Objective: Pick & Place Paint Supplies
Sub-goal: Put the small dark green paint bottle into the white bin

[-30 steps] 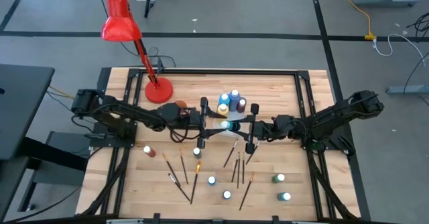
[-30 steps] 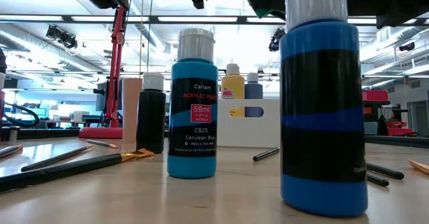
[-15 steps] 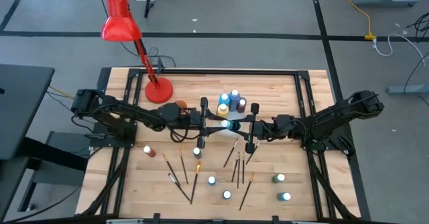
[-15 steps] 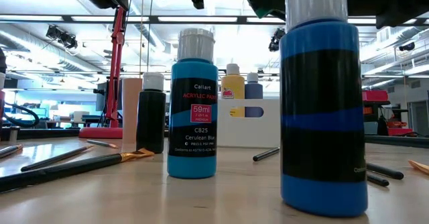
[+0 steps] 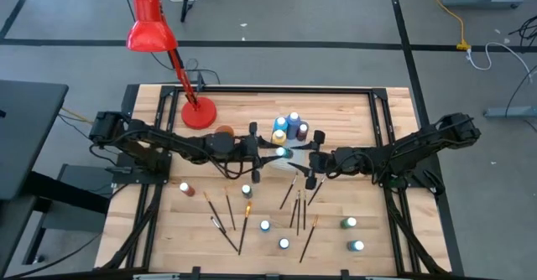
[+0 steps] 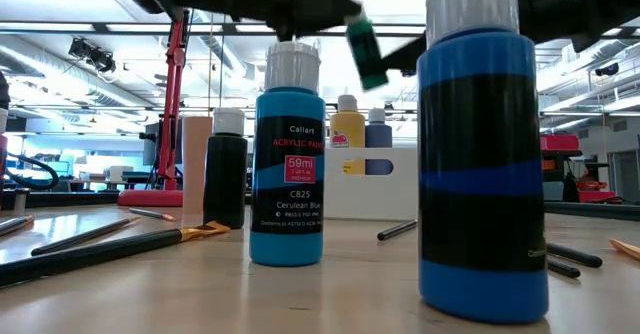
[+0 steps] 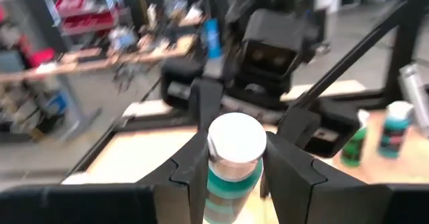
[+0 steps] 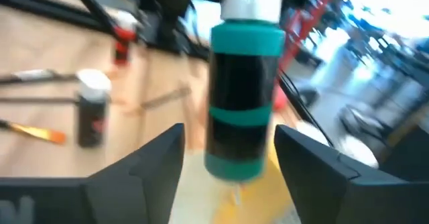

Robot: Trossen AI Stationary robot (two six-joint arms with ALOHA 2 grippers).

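the left hand [image 7: 231, 167] clenches a teal paint bottle [image 7: 232, 170] by its neck above mid-table. the right hand [image 8: 228, 150] stands released, fingers clear of it

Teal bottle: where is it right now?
High view: the teal bottle is mid-table, held off the wood by the left gripper, just in front of the bottle cluster; the right gripper is open beside it.

A red desk lamp [image 5: 153, 30] stands at the upper left of the wooden desk [image 5: 352, 121], its round base [image 5: 199, 112] on the boards. A yellow cable [image 5: 449, 16] crosses the floor at upper right.
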